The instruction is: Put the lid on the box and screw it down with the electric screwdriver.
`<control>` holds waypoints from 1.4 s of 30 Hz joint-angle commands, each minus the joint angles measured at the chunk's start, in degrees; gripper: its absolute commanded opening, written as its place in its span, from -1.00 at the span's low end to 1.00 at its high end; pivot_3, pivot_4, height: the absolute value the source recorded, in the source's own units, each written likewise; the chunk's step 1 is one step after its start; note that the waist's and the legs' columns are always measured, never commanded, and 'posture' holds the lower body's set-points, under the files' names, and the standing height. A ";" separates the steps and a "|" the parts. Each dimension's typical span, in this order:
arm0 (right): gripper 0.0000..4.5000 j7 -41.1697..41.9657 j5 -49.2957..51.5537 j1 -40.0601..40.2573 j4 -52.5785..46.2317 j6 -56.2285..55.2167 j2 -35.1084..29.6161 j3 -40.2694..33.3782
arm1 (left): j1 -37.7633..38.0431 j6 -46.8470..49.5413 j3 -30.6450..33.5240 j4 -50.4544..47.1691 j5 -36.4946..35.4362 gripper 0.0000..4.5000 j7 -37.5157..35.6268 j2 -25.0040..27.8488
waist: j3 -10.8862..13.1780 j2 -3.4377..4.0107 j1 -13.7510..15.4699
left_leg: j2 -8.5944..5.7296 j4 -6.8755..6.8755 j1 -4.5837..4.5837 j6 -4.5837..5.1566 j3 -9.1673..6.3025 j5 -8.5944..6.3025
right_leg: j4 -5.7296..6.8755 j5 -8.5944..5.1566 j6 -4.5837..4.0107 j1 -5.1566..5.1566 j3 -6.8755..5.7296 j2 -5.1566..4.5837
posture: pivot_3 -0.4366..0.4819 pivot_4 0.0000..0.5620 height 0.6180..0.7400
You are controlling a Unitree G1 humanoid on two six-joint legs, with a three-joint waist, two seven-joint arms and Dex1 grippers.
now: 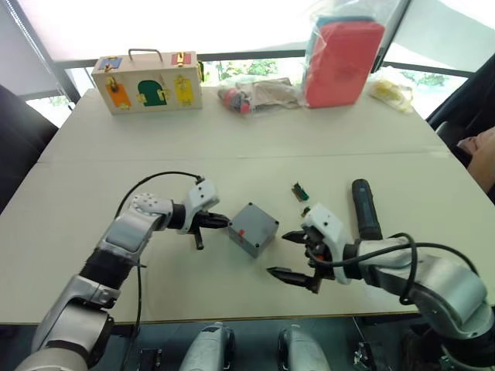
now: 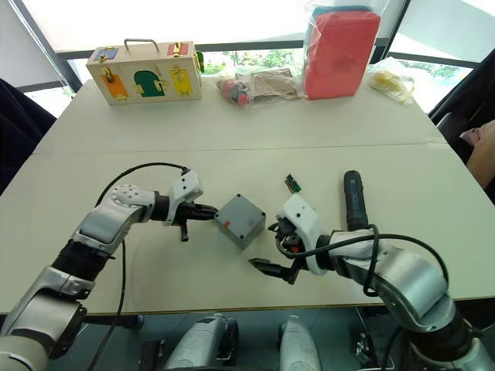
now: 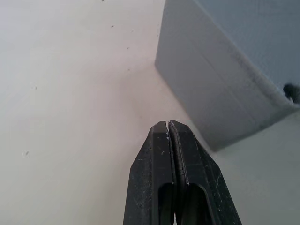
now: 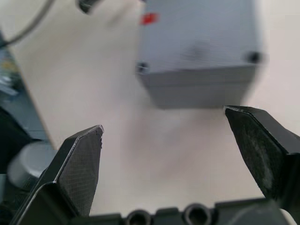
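Observation:
The grey box (image 1: 254, 229) stands on the table between my two grippers, a small red mark (image 4: 149, 18) on one side. Its top is a flat grey face with corner screw holes and a seam below the rim, so the lid (image 4: 201, 35) appears to sit on it. My left gripper (image 1: 223, 222) is shut and empty, its tips (image 3: 168, 125) close to the box's left side. To the right of the box, my right gripper (image 1: 288, 256) is open just above the table, empty. The dark electric screwdriver (image 1: 365, 209) lies on the table beyond my right gripper.
A small green part (image 1: 299, 191) lies behind the box. At the far edge stand a wooden box with coloured doors (image 1: 147, 81), plastic bags of items (image 1: 259, 94), a red pack (image 1: 340, 58) and a yellow bag (image 1: 390, 89). A person's hand (image 1: 481, 151) is at the right edge.

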 commanded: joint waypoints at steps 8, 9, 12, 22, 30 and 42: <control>0.97 9.09 -11.22 -5.31 14.80 -18.67 0.16 9.55 | 10.14 11.66 2.70 -19.05 -5.72 -1.00 2.41 1.87 | 0.00 0.00 0.38 | 0.01 -0.01 0.02 -0.01 0.00 0.01 | 0.01 -0.01 0.00 0.04 0.00 -0.01 | -0.05 -0.47 1.00; 0.97 9.94 -11.80 -5.16 14.87 -19.72 0.10 10.23 | 10.37 11.96 2.70 -19.48 -5.84 -1.00 2.74 1.79 | 0.00 -0.01 0.36 | 0.01 0.01 0.02 -0.01 0.00 0.01 | 0.01 -0.01 0.00 0.05 0.00 -0.01 | -0.05 -0.47 1.00; 0.97 10.95 -9.78 -4.04 12.33 -20.33 2.86 10.48 | 9.02 11.45 2.69 -18.37 -5.69 -1.00 5.63 -1.34 | 0.00 -0.01 0.33 | 0.00 0.05 0.04 -0.01 0.00 0.01 | 0.01 0.00 0.00 0.08 0.00 -0.02 | -0.05 -0.47 1.00; 0.97 8.96 -8.60 0.09 6.48 -15.66 4.61 8.26 | 4.44 9.48 2.12 -12.20 -5.16 -1.00 6.46 -4.47 | 0.00 -0.01 0.35 | 0.00 0.04 0.07 -0.02 -0.03 0.01 | 0.03 0.00 0.00 0.09 -0.01 0.01 | -0.05 -0.47 1.00; 0.97 7.73 -9.99 0.42 6.28 -15.12 2.88 5.97 | 4.18 9.95 3.18 -13.32 -5.61 -1.00 5.54 -2.40 | 0.00 -0.01 0.31 | -0.01 0.03 0.08 -0.02 -0.04 0.01 | 0.03 0.00 0.00 0.08 0.00 0.00 | -0.05 -0.47 1.00; 0.97 8.92 -5.30 3.11 6.44 -14.51 -0.34 -5.07 | 6.98 12.65 2.53 -17.42 -8.15 -1.00 3.02 1.27 | 0.00 -0.02 0.33 | 0.00 0.01 0.11 -0.02 -0.04 0.01 | 0.01 0.00 0.00 0.14 0.02 -0.04 | -0.05 -0.47 1.00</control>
